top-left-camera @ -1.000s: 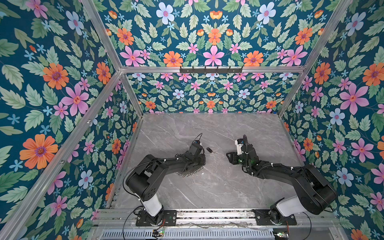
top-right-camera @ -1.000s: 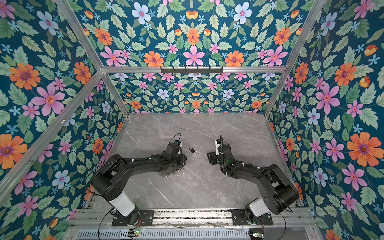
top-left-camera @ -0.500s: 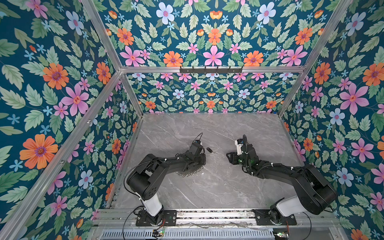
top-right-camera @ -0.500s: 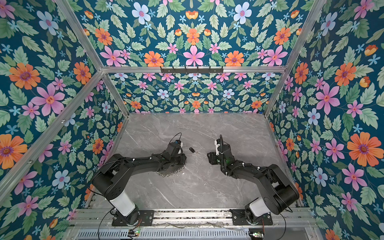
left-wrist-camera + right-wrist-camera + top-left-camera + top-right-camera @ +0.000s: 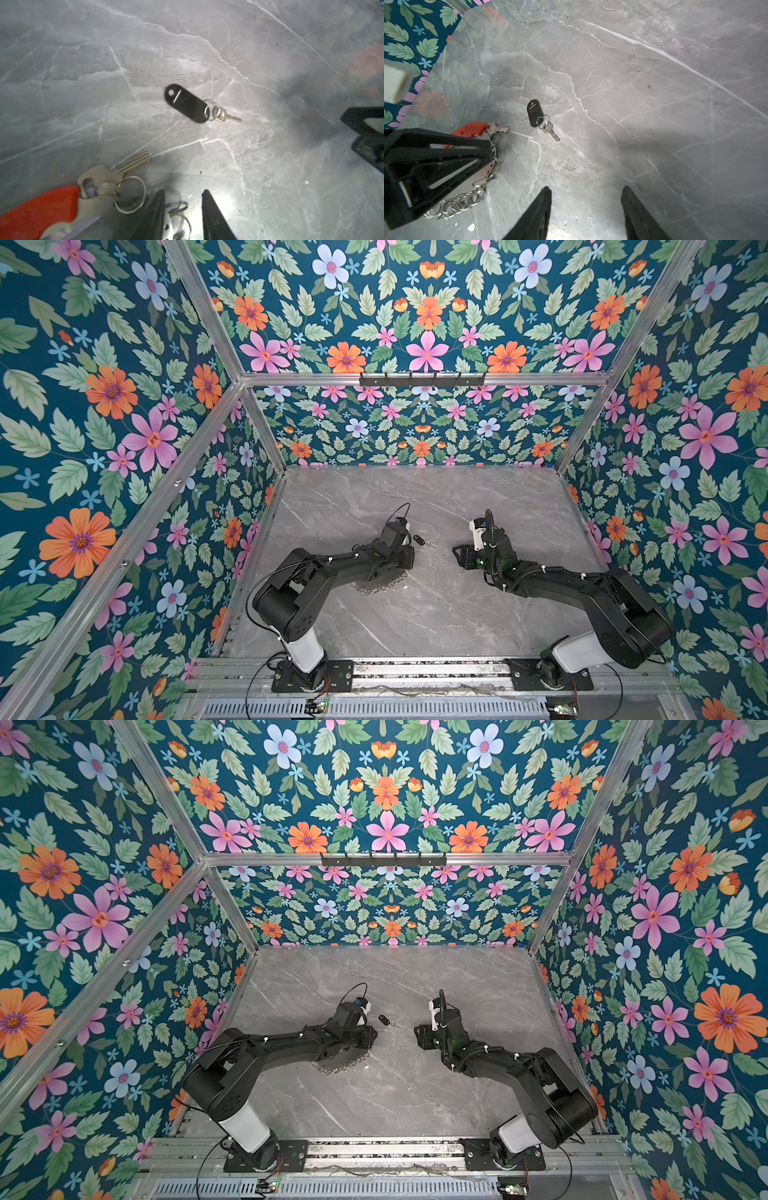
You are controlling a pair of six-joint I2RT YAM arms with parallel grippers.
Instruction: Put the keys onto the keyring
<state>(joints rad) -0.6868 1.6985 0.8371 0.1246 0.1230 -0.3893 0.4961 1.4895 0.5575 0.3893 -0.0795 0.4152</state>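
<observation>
1. The keyring [image 5: 471,129], with its red curved section, lies on the grey marbled bench [image 5: 415,622] under the left hand [image 5: 182,191]. Its small silver rings [image 5: 454,203] fan out from beneath that hand.
2. The pale lilac tag [image 5: 91,191] sits at the end of the red section, beside a pale metal key [image 5: 124,166] and a wire ring. I cannot tell whether it is strung on the hoop.
3. The black tag [image 5: 185,104], with a tiny ring and a small key, lies flat on the bench between the two hands, apart from both and from the keyring.
4. The left hand is low over the keyring with its jaws partly apart. The keyring's steel band lies against the inner face of one finger [image 5: 153,212], bare bench shows in the gap, and nothing is clamped.
5. The right hand [image 5: 586,188] has its jaws spread wide above bare bench. It holds and touches nothing.
</observation>
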